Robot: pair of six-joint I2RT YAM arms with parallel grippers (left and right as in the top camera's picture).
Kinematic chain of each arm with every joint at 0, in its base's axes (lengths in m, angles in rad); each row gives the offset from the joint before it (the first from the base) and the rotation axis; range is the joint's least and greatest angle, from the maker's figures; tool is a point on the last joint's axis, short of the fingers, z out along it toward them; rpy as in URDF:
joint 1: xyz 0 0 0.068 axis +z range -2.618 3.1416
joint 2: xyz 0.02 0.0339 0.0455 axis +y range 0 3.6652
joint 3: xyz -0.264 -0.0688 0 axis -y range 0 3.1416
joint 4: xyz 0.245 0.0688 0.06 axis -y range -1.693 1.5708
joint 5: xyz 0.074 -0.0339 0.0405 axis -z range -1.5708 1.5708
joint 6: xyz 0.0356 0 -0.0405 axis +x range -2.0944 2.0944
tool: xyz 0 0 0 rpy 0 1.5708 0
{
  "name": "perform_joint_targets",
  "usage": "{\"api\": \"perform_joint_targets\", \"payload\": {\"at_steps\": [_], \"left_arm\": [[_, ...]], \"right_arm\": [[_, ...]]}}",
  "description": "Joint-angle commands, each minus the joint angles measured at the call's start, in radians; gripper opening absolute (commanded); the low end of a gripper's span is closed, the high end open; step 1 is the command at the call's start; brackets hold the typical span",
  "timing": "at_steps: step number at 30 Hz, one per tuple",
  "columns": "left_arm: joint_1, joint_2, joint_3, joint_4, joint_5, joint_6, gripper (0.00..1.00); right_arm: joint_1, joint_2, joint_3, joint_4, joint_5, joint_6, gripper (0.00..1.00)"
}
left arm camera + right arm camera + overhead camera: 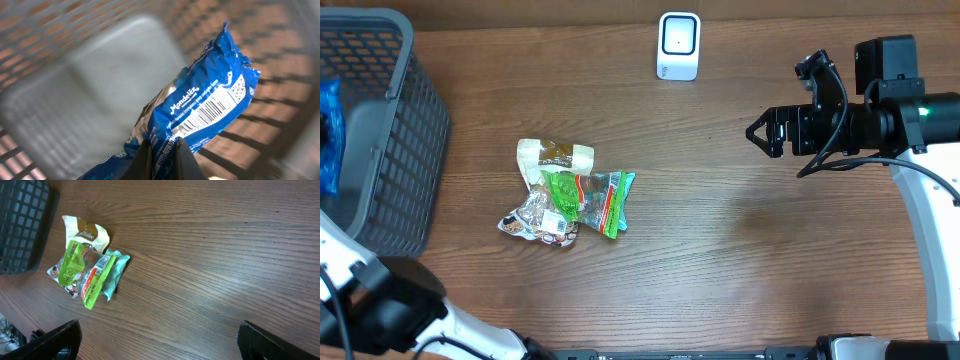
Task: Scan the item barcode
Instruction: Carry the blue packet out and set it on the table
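As one blue packet (210, 100) hangs, one basket (420, 150)

Glossy plastic wrapper (210, 95), matt wood-grain table (740, 250)

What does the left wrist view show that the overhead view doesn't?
Only left wrist: the barcode on the blue packet, pinched by the shut left end effector. Only overhead: the white scanner, the pile of snack packets, the open right end effector. Both: the grey basket and, as a sliver overhead, the blue packet.
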Motion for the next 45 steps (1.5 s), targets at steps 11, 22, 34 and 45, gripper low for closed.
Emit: {"api": "perform_joint_targets", "payload": {"at_steps": [11, 22, 34, 45], "left_arm": [[-0.474, -0.285, 0.036, -0.164, 0.127, 0.202, 0.04], [-1.027, -0.07, -0.116, -0.268, 0.079, 0.124, 0.05], [-1.237, 0.222, -0.278, -0.141, 0.072, 0.015, 0.04], [-1.154, 0.238, -0.137, -0.146, 0.074, 0.017, 0.04]], "right_arm": [[0.003, 0.005, -0.001, 0.007, -0.009, 0.025, 1.0], [0.003, 0.005, -0.001, 0.005, -0.028, 0.031, 1.0], [0.003, 0.005, -0.001, 0.001, -0.027, 0.072, 1.0], [0.013, 0.026, -0.001, 0.072, 0.039, 0.464, 0.97]]}}
